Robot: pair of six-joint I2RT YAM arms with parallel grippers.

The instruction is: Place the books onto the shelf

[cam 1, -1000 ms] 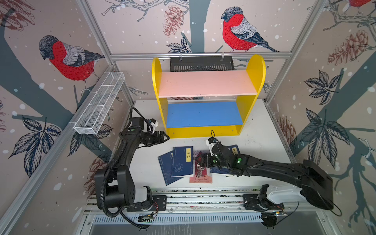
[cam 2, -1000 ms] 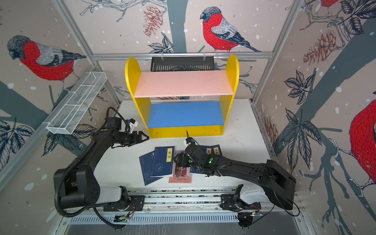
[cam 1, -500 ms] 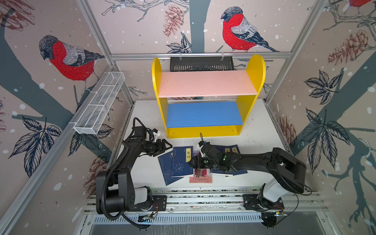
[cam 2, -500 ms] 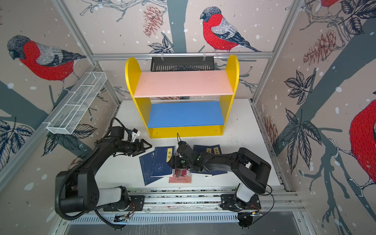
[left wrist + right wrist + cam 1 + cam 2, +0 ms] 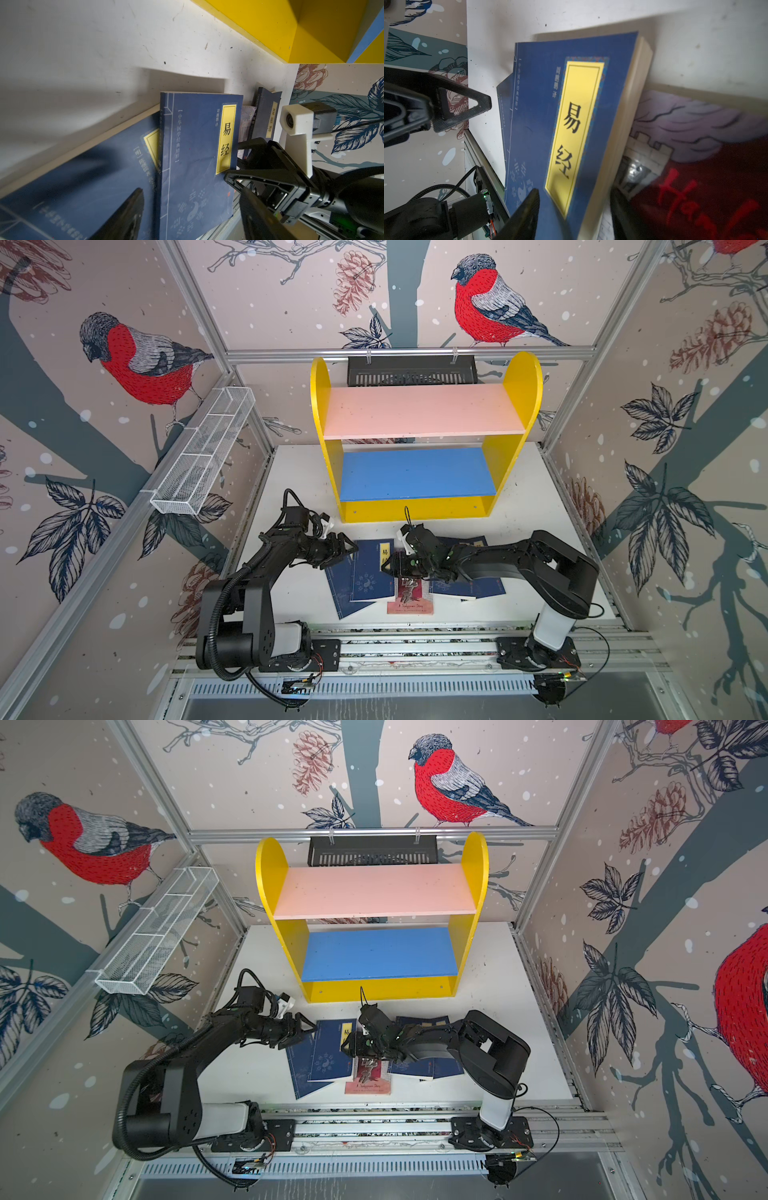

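Straddling the "易经" book (image 5: 581,124) beside "Hamlet" (image 5: 706,197), right claw (image 5: 390,567) grips or not, cannot tell; left claw (image 5: 349,545) gapes empty.

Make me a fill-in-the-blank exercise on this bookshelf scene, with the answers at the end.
1. The upper board of the shelf is ____, and the lower one is blue.
2. All of the books lie on the white ____, none on the shelf.
3. Among the navy covers, the odd book has a ____ cover.
4. The left claw stands ____, holding nothing.
Missing words: pink; table; red; open.
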